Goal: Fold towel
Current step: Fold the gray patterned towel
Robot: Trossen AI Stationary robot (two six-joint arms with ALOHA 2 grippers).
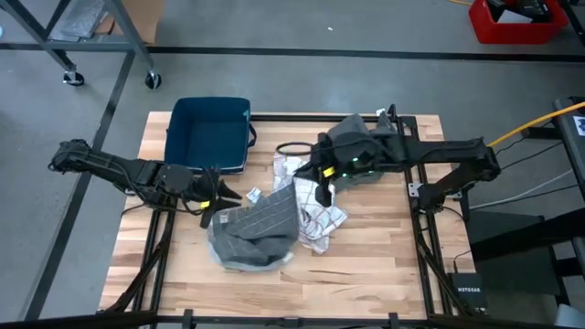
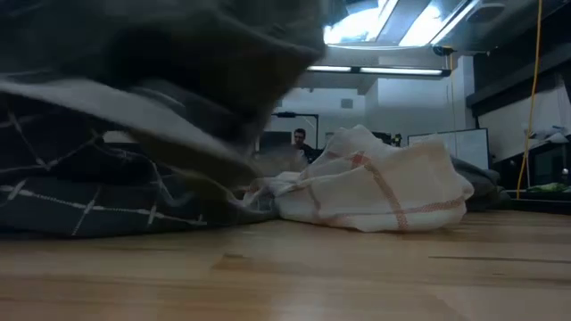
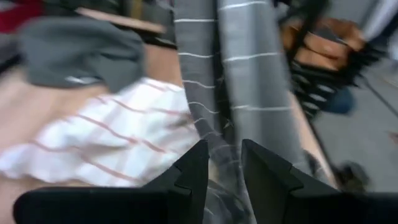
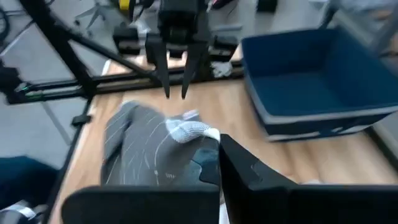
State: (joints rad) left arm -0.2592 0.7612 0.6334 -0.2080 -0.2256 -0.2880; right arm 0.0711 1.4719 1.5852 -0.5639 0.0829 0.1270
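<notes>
Grey checked towel (image 1: 254, 233) (crumpled), table centre

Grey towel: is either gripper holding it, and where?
The right gripper appears to pinch the grey towel at its raised edge. The left gripper is open, holding nothing.

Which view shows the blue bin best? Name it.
The high view: the whole blue bin shows from above, at the table's far left. The right wrist view catches it close but cut off. The low and left wrist views miss it.
</notes>
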